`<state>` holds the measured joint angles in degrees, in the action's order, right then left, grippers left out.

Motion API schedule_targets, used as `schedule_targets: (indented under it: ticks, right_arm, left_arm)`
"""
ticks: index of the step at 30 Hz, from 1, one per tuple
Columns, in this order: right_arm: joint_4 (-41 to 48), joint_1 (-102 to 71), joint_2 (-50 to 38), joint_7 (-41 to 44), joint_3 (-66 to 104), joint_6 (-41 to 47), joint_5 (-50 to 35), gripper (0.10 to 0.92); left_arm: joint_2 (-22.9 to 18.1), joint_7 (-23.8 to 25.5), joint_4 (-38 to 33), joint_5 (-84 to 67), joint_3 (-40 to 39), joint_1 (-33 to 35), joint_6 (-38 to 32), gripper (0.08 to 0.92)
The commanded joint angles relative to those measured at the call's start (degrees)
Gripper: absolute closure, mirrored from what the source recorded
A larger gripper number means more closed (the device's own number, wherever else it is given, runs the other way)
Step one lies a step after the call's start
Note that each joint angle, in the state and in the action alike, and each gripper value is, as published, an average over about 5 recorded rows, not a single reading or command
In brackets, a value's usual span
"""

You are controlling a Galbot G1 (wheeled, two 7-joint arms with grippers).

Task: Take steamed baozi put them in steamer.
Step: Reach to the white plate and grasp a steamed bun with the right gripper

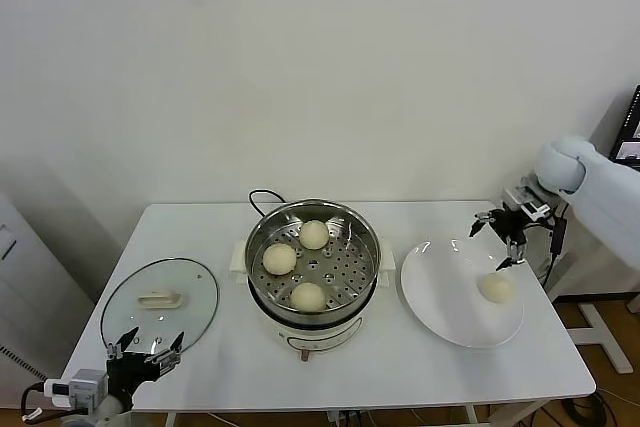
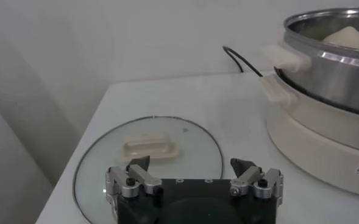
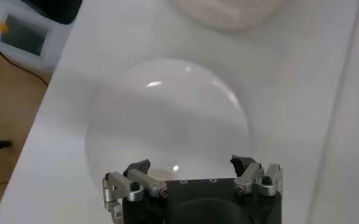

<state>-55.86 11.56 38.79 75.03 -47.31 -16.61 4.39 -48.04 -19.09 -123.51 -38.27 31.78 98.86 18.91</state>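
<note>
White counter (image 1: 400, 367), bare but for cooking gear, seen from above against a plain wall. At centre, stainless-steel steamer (image 1: 312, 259) on its cream base, black cord trailing behind; three steamed baozi already on the perforated tray, spaced apart: one at the back (image 1: 314, 234), one toward the left (image 1: 279, 258), one at the front (image 1: 308, 296). To the right, just beside the steamer, flat white plate (image 1: 440, 292) carrying the last baozi (image 1: 495, 287) near its far right edge. To the left, glass lid (image 1: 160, 302) lying flat, white handle up. Right gripper (image 1: 503, 232) poised above the plate's back rim, near but not touching the bun, jaws released and spread wide, holding nothing. Left gripper (image 1: 145, 349) parked at the lid's front edge, jaws likewise spread and empty. Remaining bun likely light, soft and smooth-skinned, easily dented or torn; best taken across its widest middle, from above, with gentle closure only. Free space visible on the tray's right side.
</note>
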Motion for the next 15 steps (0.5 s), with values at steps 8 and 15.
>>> schedule_targets:
  ticks: [8,15]
  right_arm:
    - [9.90,-11.85,3.60,-4.87,11.72,-2.96,13.96,0.203]
    - [11.01,-14.11,4.74,-6.38,13.59,-3.05,15.21,0.203]
  left_arm:
    - [0.30,0.06,0.15,-0.02,-0.42,-0.26,-0.12,0.177]
    - [0.25,0.06,0.16,0.02,-0.57,-0.28,-0.16,0.177]
